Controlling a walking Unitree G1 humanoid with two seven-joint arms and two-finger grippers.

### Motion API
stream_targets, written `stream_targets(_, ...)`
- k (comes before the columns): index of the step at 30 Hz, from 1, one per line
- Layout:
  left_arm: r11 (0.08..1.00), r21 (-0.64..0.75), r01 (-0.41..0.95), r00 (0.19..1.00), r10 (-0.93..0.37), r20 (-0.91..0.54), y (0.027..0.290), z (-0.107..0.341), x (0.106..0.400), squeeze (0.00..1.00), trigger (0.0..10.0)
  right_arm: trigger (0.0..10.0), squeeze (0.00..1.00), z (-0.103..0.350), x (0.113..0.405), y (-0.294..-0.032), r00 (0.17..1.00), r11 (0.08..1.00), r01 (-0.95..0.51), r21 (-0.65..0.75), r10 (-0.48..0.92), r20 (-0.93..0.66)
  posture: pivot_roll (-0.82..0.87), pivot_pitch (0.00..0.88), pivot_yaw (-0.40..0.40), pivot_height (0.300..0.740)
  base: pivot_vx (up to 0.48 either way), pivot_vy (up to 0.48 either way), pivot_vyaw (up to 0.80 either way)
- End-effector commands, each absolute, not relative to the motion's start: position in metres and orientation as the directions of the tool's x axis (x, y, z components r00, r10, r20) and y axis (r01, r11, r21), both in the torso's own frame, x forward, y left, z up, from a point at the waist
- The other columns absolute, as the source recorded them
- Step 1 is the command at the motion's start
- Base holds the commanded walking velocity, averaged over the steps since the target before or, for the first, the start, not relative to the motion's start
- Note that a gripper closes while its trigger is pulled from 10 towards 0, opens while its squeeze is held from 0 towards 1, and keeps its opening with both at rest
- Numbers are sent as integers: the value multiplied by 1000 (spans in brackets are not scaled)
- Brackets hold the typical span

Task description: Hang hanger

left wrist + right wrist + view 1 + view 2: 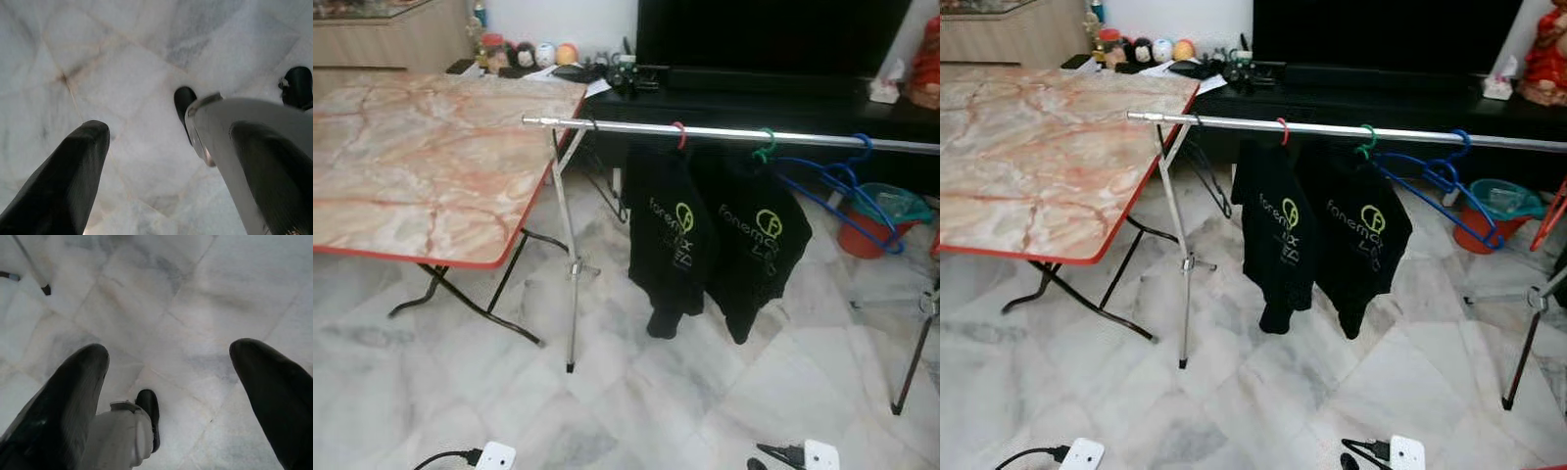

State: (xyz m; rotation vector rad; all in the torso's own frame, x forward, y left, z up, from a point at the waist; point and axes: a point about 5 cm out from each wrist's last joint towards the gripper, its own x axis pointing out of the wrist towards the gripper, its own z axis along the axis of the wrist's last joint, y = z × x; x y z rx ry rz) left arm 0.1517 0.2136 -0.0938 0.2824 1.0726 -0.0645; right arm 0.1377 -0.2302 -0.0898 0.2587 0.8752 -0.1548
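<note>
Both grippers, left gripper (166, 161) and right gripper (168, 377), hang spread apart over marble floor (195, 298) (nothing held); blue hangers (842, 186) hook on rail (724, 131).

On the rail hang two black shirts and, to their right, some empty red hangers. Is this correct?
Not quite: the empty hangers to the right of the two black shirts on the rail are blue, not red, as the left eye view shows. The rest is correct.

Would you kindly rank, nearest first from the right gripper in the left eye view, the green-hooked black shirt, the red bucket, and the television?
1. Green-hooked black shirt, on the rail ahead.
2. Red bucket, floor, far right.
3. Television, rear.

Right gripper hangs low.
</note>
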Motion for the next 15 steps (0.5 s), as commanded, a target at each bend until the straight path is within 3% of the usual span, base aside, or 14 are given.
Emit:
stream_targets(1, 963, 202, 179, 479, 94, -873, 219, -93, 150, 0, 10000, 10000, 0, -87, 142, -232, 666, 954, 258, 151, -63, -744, -71, 0, -32, 740, 0, 0, 0)
stream_targets(8, 964, 206, 168, 506, 95, -857, 223, -92, 150, 0, 10000, 10000, 0, -78, 150, -232, 769, 938, 291, 188, -113, -629, -83, 0, -23, 740, 0, 0, 0)
stream_targets(15, 965, 208, 160, 505, 101, -857, 225, -93, 146, 0, 10000, 10000, 0, -72, 153, -235, 816, 939, 293, 183, -145, -559, -77, 0, -33, 740, 0, 0, 0)
